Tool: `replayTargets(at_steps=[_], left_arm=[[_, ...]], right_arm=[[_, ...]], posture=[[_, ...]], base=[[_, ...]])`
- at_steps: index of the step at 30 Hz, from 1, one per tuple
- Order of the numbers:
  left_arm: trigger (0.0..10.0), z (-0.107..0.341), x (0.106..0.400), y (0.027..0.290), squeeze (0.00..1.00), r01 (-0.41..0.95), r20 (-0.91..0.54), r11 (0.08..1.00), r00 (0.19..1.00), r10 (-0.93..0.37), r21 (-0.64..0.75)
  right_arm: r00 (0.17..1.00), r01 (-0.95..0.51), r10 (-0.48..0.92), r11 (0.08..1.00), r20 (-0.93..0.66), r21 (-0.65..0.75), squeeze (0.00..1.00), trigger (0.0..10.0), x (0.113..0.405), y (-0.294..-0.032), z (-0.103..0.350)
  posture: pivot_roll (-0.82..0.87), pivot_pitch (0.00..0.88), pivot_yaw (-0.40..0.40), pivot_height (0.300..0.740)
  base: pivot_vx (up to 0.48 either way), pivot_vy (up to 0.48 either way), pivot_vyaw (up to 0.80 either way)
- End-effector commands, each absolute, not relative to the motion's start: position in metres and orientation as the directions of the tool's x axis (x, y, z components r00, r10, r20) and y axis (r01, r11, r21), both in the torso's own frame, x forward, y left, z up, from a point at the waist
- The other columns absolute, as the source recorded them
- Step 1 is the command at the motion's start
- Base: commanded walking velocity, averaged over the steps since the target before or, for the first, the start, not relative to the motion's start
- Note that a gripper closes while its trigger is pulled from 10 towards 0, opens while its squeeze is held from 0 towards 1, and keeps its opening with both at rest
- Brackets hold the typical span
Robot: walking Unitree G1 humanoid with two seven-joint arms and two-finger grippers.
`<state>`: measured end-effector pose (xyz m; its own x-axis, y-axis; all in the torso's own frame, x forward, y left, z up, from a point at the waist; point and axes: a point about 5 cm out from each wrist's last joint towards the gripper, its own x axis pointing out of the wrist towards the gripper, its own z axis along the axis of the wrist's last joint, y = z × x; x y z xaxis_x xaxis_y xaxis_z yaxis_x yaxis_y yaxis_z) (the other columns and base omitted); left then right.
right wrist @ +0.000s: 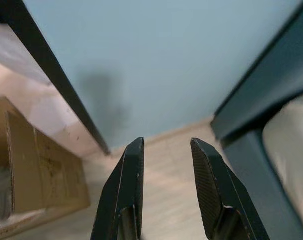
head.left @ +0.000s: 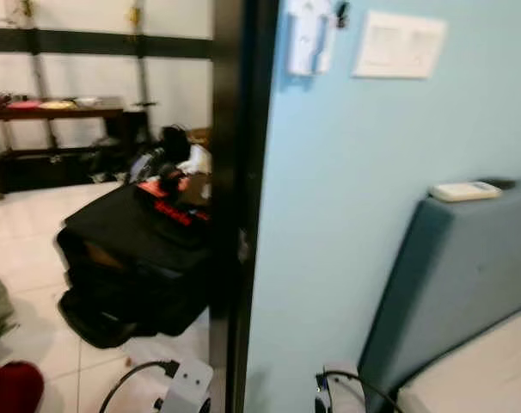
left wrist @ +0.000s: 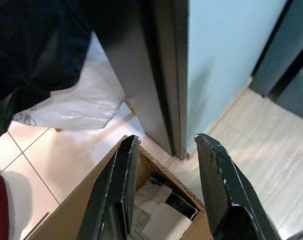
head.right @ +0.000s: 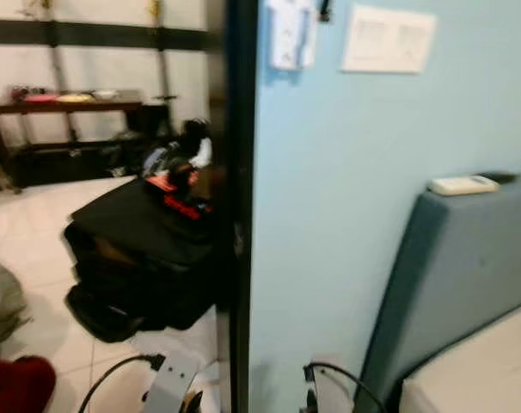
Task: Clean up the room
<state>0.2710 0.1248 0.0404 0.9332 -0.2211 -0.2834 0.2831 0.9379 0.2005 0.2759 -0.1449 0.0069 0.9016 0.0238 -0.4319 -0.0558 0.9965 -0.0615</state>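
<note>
Both grippers hung released — left gripper (left wrist: 164,150) above a cardboard box (left wrist: 66,215), right gripper (right wrist: 166,152) facing the blue wall (right wrist: 156,60) at frame centre.

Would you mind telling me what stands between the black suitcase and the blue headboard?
The dark door frame and a light blue wall stand between the suitcase and the headboard, as the left eye view shows.
</note>
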Motion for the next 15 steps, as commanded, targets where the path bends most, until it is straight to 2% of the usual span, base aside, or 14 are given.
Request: replayTargets(at_steps=[1,15], left_arm=[[10.0,0.0410,0.2696,0.1217,0.00,0.301,-0.276,0.933,0.930,-0.241,0.197],[10.0,0.0427,0.2718,0.1239,0.00,0.300,-0.265,0.937,0.932,-0.248,0.179]], right_arm=[[0.894,-0.035,0.003,0.997,-0.448,-0.064,0.00,10.0,0.2725,-0.1509,0.0042],[0.886,-0.024,-0.019,0.996,-0.464,-0.085,0.00,10.0,0.2694,-0.1563,0.0015]], posture=[[0.01,0.104,-0.018,0.740],[0.01,0.092,-0.001,0.740]], base=[[0.000,0.000,-0.80],[0.000,0.000,-0.80]])
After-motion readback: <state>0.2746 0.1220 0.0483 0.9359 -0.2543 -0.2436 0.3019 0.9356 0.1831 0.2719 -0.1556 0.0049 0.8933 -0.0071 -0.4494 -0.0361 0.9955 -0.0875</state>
